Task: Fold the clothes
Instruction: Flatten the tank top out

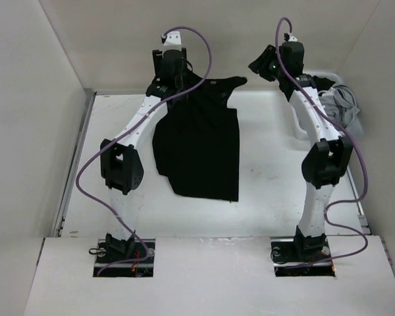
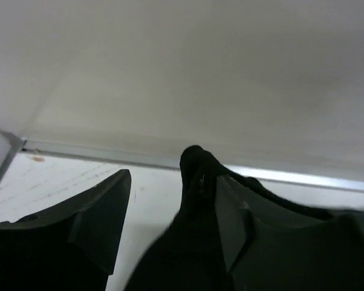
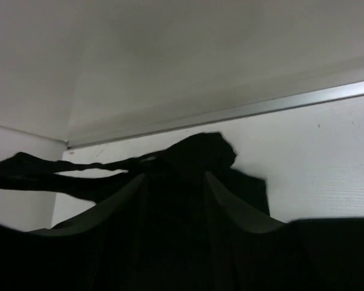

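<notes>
The clothes (image 1: 201, 145), one plain black garment, spread from the back of the white table (image 1: 270, 171) toward the front, with a sleeve tip pointing right at the back. My left gripper (image 1: 169, 74) is at the garment's back left corner. In the left wrist view my left gripper (image 2: 173, 177) stands open, and a bunched peak of the clothes (image 2: 197, 167) rests against the right finger (image 2: 233, 212). My right gripper (image 1: 263, 66) hangs just right of the sleeve tip. In the right wrist view my right gripper (image 3: 173, 176) is open, with the clothes (image 3: 197, 151) between and beyond its fingers.
A white mesh basket (image 1: 343, 81) with grey cloth (image 1: 345, 105) in it stands at the back right, behind the right arm. Pale walls enclose the table on the left, back and right. A metal rail (image 2: 303, 177) runs along the back edge.
</notes>
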